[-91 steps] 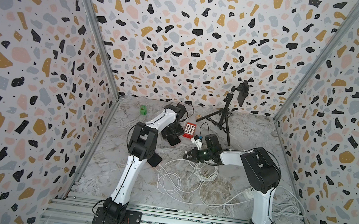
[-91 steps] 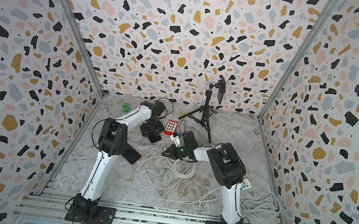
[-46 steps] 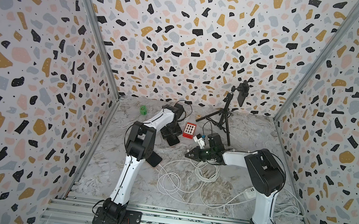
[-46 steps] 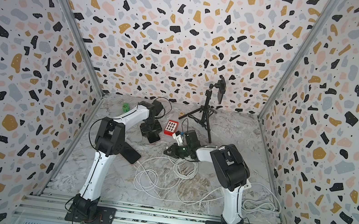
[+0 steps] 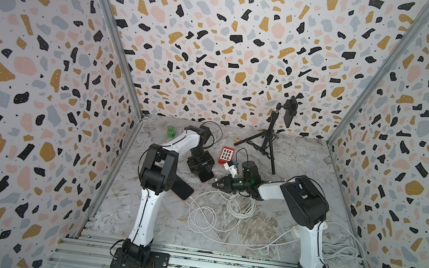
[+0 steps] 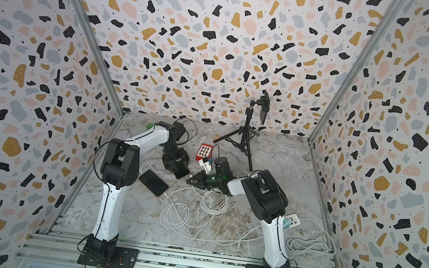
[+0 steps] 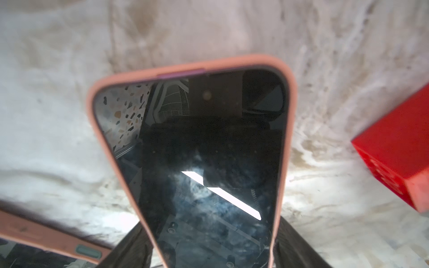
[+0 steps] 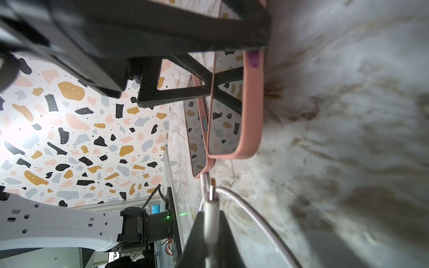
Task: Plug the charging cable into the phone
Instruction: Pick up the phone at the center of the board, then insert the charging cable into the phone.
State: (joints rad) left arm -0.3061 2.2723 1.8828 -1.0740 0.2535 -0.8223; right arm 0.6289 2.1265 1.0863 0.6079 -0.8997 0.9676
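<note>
A phone [image 5: 206, 176] [image 6: 181, 170] in a pink case lies on the marble table. My left gripper [image 5: 201, 166] [image 7: 213, 250] is shut on it, one finger on each long side. In the left wrist view its dark screen [image 7: 209, 150] fills the middle. My right gripper [image 5: 216, 183] [image 8: 211, 232] is shut on the white plug of the charging cable [image 8: 211, 208]. The plug's metal tip points at the phone's near end [image 8: 232, 153], a short gap away. The cable trails back into loose coils [image 5: 239, 209].
A second pink-cased phone [image 5: 182, 189] [image 8: 197, 139] lies beside the held one with a white cable in its end. Around stand a red block [image 5: 227, 153], a black tripod [image 5: 269, 142], a green piece [image 5: 171, 132] and a power strip [image 6: 292, 219].
My right gripper has crept left with the plug, closer to the held phone. The left arm's elbow has shifted slightly left; its grip on the phone is unchanged.
</note>
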